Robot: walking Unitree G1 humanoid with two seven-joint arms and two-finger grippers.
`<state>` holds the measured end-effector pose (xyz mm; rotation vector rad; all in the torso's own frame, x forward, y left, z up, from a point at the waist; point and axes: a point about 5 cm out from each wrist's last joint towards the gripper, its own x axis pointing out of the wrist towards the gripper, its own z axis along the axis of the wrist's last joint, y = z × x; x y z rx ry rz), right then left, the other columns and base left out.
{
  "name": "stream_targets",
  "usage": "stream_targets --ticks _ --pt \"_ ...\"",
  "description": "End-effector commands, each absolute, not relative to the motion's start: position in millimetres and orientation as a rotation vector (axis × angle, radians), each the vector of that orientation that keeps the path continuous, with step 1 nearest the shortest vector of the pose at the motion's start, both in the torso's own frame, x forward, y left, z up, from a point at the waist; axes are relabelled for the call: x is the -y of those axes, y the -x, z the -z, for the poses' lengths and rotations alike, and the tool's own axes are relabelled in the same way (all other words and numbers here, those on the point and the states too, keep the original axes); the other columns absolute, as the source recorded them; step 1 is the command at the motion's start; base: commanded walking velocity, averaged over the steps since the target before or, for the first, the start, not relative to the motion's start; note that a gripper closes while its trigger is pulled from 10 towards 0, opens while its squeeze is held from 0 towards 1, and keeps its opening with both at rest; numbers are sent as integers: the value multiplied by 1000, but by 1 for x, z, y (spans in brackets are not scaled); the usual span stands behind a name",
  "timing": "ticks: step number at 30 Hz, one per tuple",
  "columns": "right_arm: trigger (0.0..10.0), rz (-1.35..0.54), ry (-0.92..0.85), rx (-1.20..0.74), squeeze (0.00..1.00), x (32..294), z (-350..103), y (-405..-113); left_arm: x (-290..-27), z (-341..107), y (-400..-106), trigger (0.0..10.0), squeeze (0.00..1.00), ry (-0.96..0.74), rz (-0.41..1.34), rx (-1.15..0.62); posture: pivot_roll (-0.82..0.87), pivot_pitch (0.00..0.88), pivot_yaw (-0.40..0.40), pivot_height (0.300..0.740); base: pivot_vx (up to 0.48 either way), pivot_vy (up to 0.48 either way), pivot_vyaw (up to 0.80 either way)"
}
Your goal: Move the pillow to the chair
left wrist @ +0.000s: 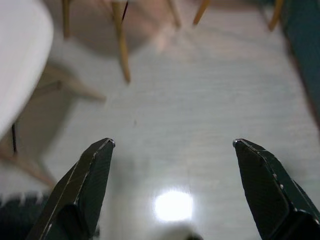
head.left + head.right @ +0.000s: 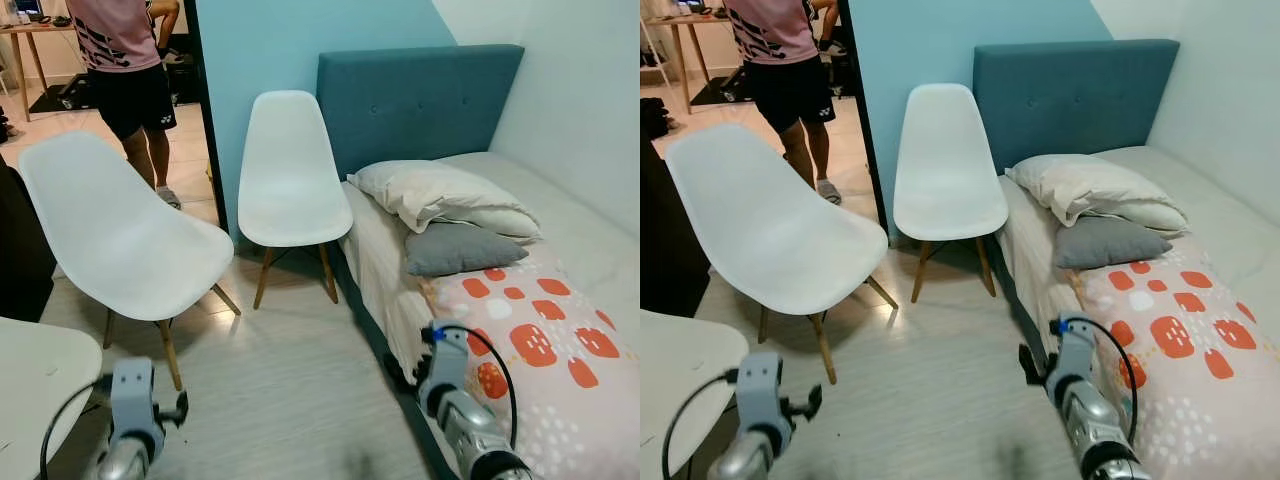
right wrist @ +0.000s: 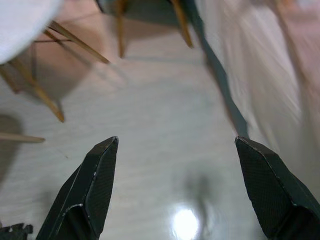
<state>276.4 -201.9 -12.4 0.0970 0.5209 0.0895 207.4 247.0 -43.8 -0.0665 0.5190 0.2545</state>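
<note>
- The white pillow [image 2: 435, 190] lay at the head of the bed [image 2: 590, 250], just below the blue headboard [image 2: 420, 100]; it rested partly on a grey pillow [image 2: 460, 248], which touched the edge of the patterned blanket [image 2: 540, 350]; a second white pillow [image 2: 500, 220] showed beneath the first.
- My right claw [image 3: 175, 165] hung low over the pale floor [image 2: 300, 380] beside the bed's near edge; its fingers [image 3: 95, 185] stood wide apart and held nothing; the pillow lay well ahead of it and higher, up on the mattress.
- My left claw [image 1: 172, 165] hung low on my left, also over the floor; its fingers [image 1: 85, 185] were spread wide and empty; the pillow was well apart from it, across the floor and to the right.
- Two white chairs stood before me; the far chair [image 2: 290, 170] was just beside the bed's head corner, against the blue wall [image 2: 260, 50]; the near chair [image 2: 120, 235] stood to my left, its seat turned toward the bed.
- A white surface [image 2: 35, 375] showed at my lower left, near the left claw.
- A person [image 2: 130, 70] in a pink shirt and black shorts stood in the doorway beyond the near chair.
</note>
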Motion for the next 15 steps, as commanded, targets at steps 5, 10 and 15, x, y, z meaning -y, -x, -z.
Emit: stream_targets --ticks 5,10,15 --pt "10000 -43 -56 -588 0 213 21 -266 -247 50 -201 10000 0 77 -281 -560 110 0 -30 740 0 0 -731" --pt "10000 -16 -76 -601 0 213 21 -268 -250 56 -194 10000 0 106 -325 -623 123 0 -33 740 0 0 -146" --pt "10000 13 -84 -610 0 211 19 -272 -260 60 -181 10000 0 137 -361 -652 135 0 -39 740 0 0 0"
